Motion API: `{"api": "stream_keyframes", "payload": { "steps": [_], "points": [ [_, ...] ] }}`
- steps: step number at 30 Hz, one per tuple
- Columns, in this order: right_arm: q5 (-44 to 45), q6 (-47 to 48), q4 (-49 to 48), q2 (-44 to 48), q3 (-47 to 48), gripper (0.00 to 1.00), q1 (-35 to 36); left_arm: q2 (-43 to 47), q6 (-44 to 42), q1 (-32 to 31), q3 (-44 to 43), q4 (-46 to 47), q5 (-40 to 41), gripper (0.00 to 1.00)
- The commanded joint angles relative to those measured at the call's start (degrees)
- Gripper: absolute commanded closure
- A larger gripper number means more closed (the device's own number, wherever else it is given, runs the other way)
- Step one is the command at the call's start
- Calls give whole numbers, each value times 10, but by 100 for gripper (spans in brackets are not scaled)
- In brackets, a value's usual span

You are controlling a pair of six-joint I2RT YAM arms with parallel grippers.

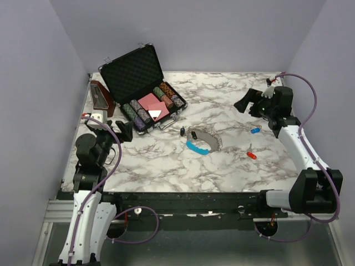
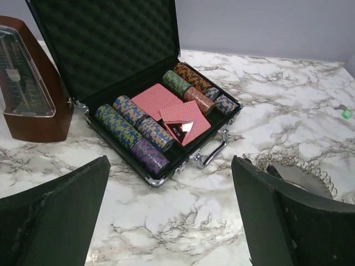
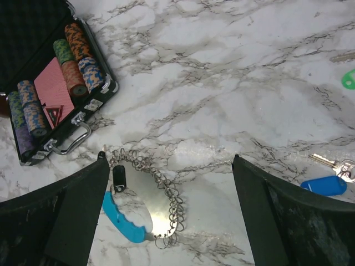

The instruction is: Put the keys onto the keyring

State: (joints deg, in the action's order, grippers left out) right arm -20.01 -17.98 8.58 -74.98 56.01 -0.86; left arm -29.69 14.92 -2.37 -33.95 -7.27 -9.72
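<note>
From above, the keyring (image 1: 201, 142) lies on the marble table (image 1: 161, 166), with the blue key (image 1: 255, 131) and red key (image 1: 251, 155) loose to its right. The left wrist view shows the left gripper (image 2: 171, 221) spread wide and empty, facing the poker chip case (image 2: 111, 44). The right wrist view shows the right gripper (image 3: 171, 221) likewise spread, off to the right of the keyring.

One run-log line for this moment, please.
left end effector open | right end effector open | blue key, red key on table, not on keyring
</note>
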Motion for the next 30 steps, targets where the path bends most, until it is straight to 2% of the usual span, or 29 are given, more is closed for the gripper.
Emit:
{"api": "stream_keyframes", "payload": {
  "steps": [1,4,8,11,13,17,19,22,24,27,30],
  "points": [
    [9,7,-5,12,13,0,-2,-5,7,2,-8,9,-43,1],
    [-46,63,9,14,17,0,-2,-8,7,3,-11,4,-54,1],
    [-192,205,63,14,37,0,-1,-12,7,1,-14,5,-76,1],
    [-245,311,132,15,52,0,-1,-15,8,1,-16,3,-89,1],
    [-274,424,209,7,66,0,-1,-17,9,2,-18,3,-99,1],
    [-240,585,332,-21,103,0,-2,-17,11,1,-20,1,-111,1],
    [-219,632,337,-20,104,0,-17,-15,10,1,-20,0,-114,1],
    [-283,762,396,-38,124,0,-91,-15,11,0,-23,1,-123,1],
    [-295,902,482,-67,148,0,-119,-14,12,0,-23,1,-125,1],
    [-233,1086,582,-110,165,0,-121,-13,13,0,-22,2,-130,1],
    [-192,1164,593,-130,151,0,-121,-13,13,0,-22,3,-136,1]
  ]
}}
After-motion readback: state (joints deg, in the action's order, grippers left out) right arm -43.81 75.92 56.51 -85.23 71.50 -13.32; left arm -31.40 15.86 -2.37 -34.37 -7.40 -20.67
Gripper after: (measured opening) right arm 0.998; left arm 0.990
